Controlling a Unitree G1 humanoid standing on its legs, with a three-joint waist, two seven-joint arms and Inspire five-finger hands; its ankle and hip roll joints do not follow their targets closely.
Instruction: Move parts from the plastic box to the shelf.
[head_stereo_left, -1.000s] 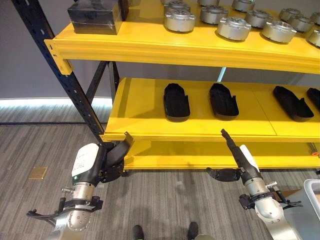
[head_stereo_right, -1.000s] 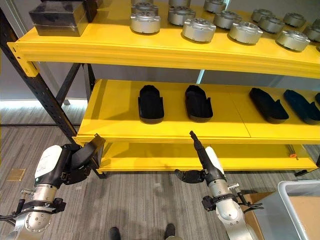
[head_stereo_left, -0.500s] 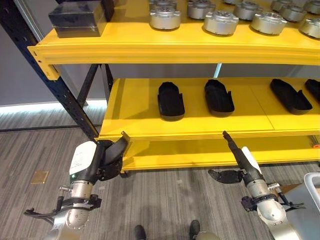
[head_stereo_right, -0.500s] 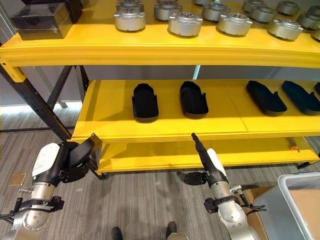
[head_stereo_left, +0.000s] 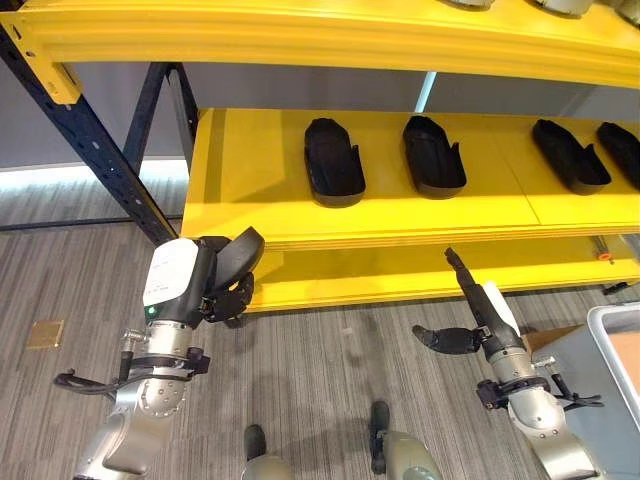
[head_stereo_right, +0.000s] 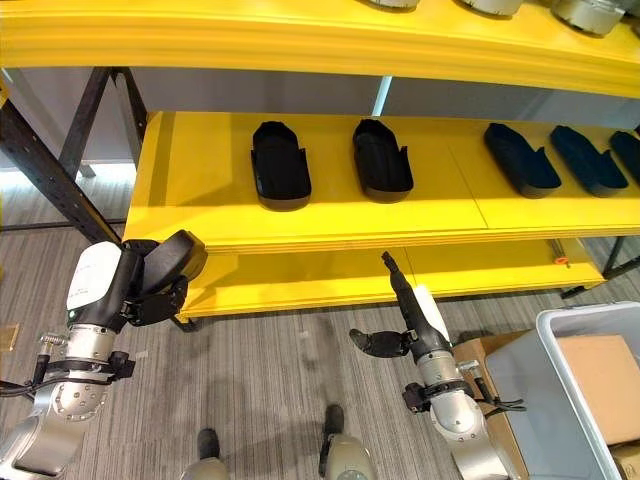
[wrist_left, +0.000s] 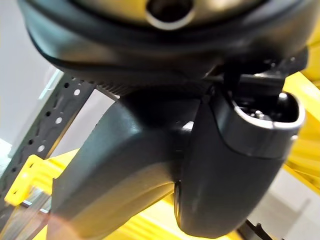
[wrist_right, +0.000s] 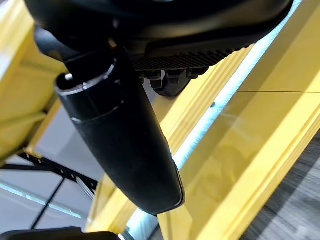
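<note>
I see the yellow shelf (head_stereo_left: 250, 190) across the upper frame with black parts (head_stereo_left: 333, 162) lying on it. My left hand (head_stereo_left: 228, 275) hangs at lower left, fingers curled around a black part. My right hand (head_stereo_left: 470, 295) points straight-fingered, empty. The grey plastic box (head_stereo_right: 545, 370) sits at lower right.

Warehouse or workshop storeroom, yellow steel rack (head_stereo_left: 300, 235), black moulded parts (head_stereo_left: 333, 162) in rows, grey bin (head_stereo_right: 560, 390)
</note>
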